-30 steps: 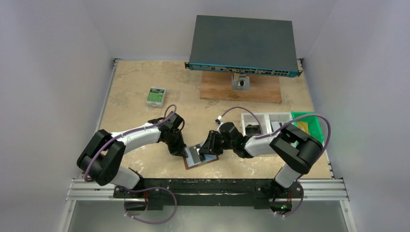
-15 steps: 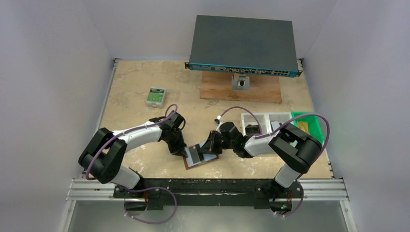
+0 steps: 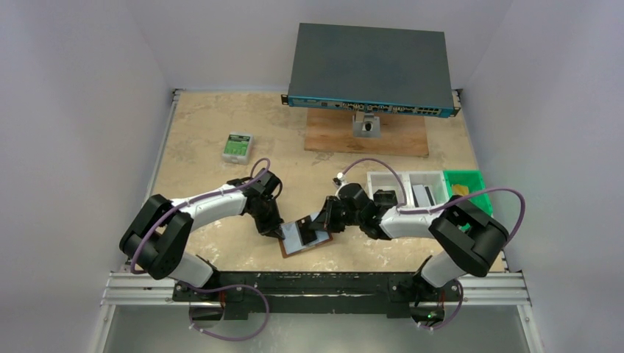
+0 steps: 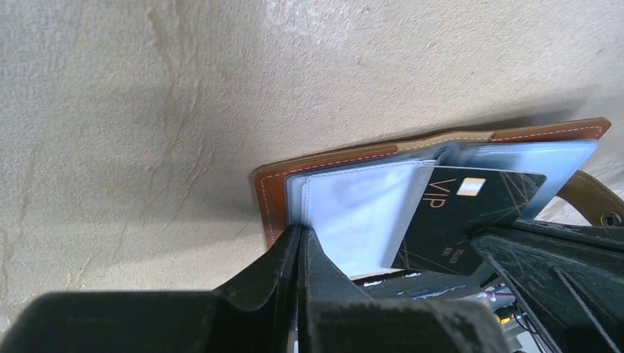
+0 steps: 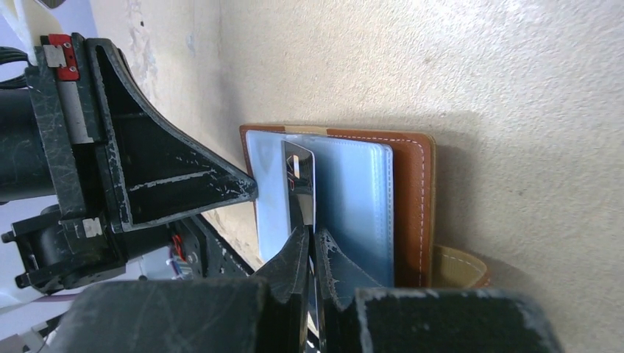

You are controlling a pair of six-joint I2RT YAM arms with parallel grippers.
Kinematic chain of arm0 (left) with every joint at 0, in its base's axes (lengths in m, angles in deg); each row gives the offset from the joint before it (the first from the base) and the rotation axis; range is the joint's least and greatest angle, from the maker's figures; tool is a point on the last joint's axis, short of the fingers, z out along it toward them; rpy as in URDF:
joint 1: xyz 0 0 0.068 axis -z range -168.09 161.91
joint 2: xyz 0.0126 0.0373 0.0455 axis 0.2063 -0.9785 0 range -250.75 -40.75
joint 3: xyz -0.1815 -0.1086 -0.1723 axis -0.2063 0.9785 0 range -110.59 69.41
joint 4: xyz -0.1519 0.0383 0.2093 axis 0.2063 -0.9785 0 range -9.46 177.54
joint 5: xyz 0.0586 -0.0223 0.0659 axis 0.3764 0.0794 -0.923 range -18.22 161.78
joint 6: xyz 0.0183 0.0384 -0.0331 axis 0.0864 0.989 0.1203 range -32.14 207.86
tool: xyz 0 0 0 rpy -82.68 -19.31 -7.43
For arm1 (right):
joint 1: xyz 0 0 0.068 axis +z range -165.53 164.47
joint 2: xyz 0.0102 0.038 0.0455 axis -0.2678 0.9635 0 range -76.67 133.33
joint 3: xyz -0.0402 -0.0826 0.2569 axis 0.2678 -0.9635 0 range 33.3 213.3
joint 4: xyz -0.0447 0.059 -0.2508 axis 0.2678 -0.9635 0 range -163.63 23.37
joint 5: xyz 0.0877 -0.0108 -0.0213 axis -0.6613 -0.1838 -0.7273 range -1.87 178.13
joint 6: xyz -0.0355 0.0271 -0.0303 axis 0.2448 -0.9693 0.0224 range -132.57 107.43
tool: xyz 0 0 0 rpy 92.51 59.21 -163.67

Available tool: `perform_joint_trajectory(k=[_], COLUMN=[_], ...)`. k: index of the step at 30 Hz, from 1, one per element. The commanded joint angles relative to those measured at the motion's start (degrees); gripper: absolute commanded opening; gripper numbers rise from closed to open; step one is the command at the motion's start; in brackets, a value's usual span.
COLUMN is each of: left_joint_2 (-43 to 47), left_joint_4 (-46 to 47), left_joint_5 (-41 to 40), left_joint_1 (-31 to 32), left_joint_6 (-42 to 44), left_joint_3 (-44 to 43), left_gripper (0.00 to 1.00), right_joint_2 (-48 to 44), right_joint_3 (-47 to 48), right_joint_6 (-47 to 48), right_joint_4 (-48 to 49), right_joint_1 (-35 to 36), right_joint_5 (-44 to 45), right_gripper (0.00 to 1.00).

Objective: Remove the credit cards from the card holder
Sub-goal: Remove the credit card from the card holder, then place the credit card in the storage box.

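The brown leather card holder [image 3: 315,245] lies open on the table in front of the arm bases, its grey-blue pockets [image 5: 353,198] facing up. A black VIP credit card [image 4: 471,213] sticks partway out of a pocket toward the right. My right gripper [image 5: 313,237] is shut on this card's [image 5: 298,180] edge. From the left, my left gripper [image 4: 302,232] is shut, with its tips pressed on the holder's [image 4: 268,198] clear sleeve at the left edge. The holder's snap tab [image 5: 460,268] lies on the table beside it.
A small green-and-white box [image 3: 237,146] lies at the back left. A network switch [image 3: 368,70] stands on a wooden board [image 3: 368,136] at the back. Two white bins [image 3: 405,187] and a green bin [image 3: 467,184] stand at the right, behind my right arm.
My right gripper has closed on the black card and its arm has swung outward to the right. The left arm has stayed on the holder.
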Motion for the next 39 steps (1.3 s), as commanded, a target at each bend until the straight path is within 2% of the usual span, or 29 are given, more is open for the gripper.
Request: perform_joint_trajectory(k=[1,10,21,31,35,39], left_joint_2=[-3.1,-0.5,6.5,12.3,14.4,16.5], left_joint_4=[-5.8,-7.3,-7.4,-9.1,-9.5,-9.7], left_joint_5=[-15.8,-15.1,-7.9,-5.1,-4.4,-3.5], left_joint_1=[-0.6,-0.6,-0.3,-0.2,-0.2,-0.2], left_joint_6=[4.0,6.1,9.2,11.1,11.5,12.1], left_joint_3=[3.0,1.0,-3.6,-7.0,-7.1,-7.5], left_gripper=[0.0,0.0,0.0,0.19,0.25,0.32], right_joint_2=[-2.7,-7.7,-13.6,-20.4,-25.1,-31.3], right_joint_3=[-0.5,0.4,2.6,4.8,7.5,11.4], right_joint_6=[2.7,4.0,4.8,5.9,7.8,9.6], right_joint_4=[-5.0,-9.1,-14.1,-22.1,-31.4,-43.3], right_joint_1=[-1.3,-1.6,-1.6,-1.6,-2.4,-4.5], right_joint_5=[4.6,5.7,6.1,9.6,13.9,21.9], right_gripper=[0.0,0.0,0.0,0.0,0.0,0.0])
